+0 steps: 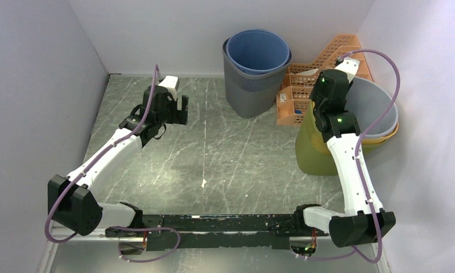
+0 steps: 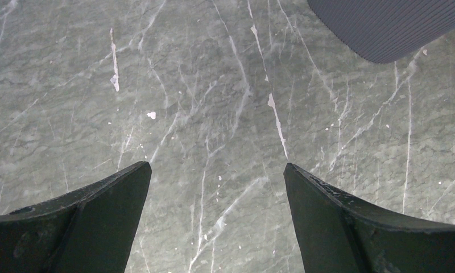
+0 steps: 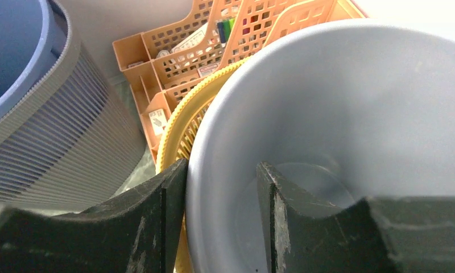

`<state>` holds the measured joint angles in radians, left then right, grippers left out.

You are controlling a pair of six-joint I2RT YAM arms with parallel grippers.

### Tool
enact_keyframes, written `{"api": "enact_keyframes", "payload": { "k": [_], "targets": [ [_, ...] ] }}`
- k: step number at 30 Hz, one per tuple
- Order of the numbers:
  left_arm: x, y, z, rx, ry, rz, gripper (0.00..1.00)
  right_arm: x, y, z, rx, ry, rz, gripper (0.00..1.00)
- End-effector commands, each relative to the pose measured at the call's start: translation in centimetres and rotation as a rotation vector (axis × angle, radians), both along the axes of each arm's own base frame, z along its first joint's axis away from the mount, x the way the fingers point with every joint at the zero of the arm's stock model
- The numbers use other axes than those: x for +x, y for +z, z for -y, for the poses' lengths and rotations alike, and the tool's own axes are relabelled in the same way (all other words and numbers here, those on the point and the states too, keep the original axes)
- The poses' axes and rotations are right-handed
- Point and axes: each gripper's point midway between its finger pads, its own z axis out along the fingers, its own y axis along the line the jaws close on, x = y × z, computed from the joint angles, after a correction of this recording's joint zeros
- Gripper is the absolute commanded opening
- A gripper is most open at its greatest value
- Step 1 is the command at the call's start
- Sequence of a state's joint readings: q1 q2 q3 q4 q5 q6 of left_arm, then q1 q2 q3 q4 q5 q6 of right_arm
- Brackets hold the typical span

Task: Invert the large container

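Note:
A large pale grey tub [image 1: 379, 102] stands upright at the right, nested in a yellow-olive slotted basket [image 1: 313, 153]. In the right wrist view the tub [image 3: 350, 102] fills the frame with the yellow basket rim [image 3: 180, 125] beside it. My right gripper [image 3: 222, 165] is open and straddles the tub's near rim. One finger [image 3: 157, 216] sits outside against the wall. The other finger [image 3: 282, 216] is inside, a gap from the wall. My left gripper [image 2: 216, 165] is open and empty over bare table; in the top view it [image 1: 182, 108] is at the back left.
A dark grey ribbed bin [image 1: 251, 91] with a blue bucket [image 1: 258, 51] nested inside stands at the back centre, also in the right wrist view [image 3: 60, 148]. An orange lattice crate [image 1: 305, 85] holding small items lies between the bin and the tub. Walls enclose left, back and right.

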<state>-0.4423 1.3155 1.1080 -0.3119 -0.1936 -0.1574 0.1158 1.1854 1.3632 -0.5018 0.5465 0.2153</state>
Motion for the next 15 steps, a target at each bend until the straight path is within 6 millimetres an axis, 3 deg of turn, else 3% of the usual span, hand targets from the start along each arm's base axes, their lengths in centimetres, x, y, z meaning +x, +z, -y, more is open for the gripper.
{"api": "enact_keyframes", "payload": {
  "k": [1,5,9,15],
  "targets": [
    [-0.9,0.6,0.3,-0.017,-0.013,0.009,1.0,0.3,-3.2,0.3,-0.002,-0.005,-0.086,0.45],
    [-1.1,0.8,0.1,-0.015,-0.011,0.014,1.0,0.3,-4.0,0.4,0.0,-0.008,-0.104,0.23],
    [-1.1,1.1,0.1,-0.018,-0.012,0.02,1.0,0.1,-2.9,0.7,0.002,-0.019,-0.075,0.04],
    [-1.1,0.9,0.1,-0.017,-0.006,0.016,1.0,-0.7,2.3,1.4,-0.026,-0.048,0.016,0.0]
  ]
}}
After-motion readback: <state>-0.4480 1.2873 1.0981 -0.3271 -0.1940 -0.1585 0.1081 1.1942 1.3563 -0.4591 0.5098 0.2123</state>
